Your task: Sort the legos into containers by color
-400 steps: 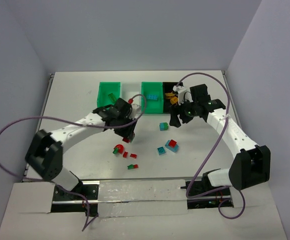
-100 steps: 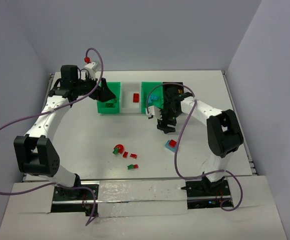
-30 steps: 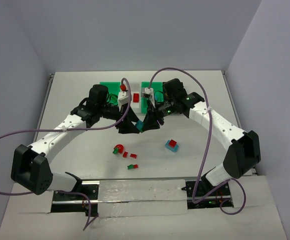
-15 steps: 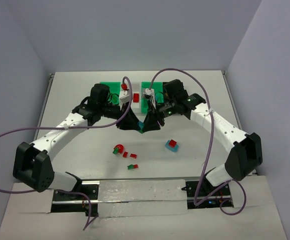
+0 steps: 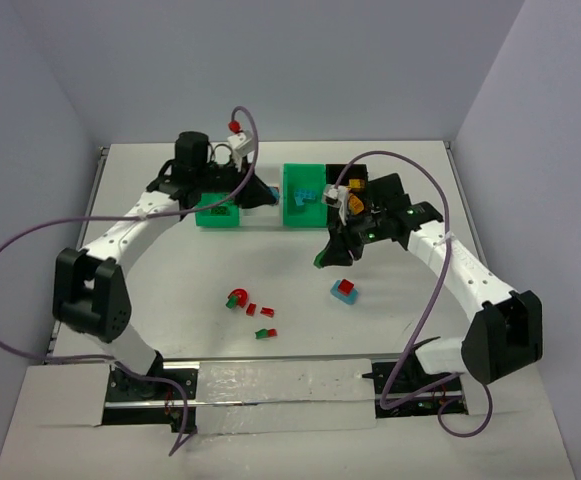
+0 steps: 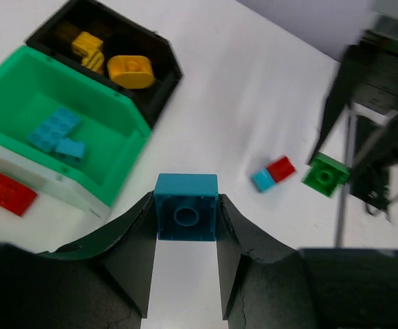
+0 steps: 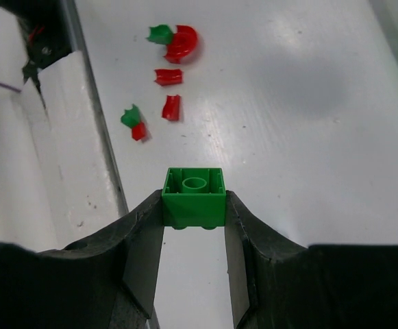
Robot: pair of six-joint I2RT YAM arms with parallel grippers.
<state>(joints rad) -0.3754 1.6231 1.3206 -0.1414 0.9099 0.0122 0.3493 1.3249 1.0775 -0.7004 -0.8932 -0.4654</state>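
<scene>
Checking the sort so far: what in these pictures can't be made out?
White bin: top view, mostly under the left gripper; left wrist view, cut off by the left edge.
Leftmost green bin: only in the top view; contents too small to tell.
Right gripper: motion-blurred in the left wrist view.

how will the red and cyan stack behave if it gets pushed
The red and cyan stack looks like hard plastic, so likely stiff and light. It sits flat on the table, so a push should slide it, not roll it. Its two bricks may split under a sideways squeeze.
</scene>
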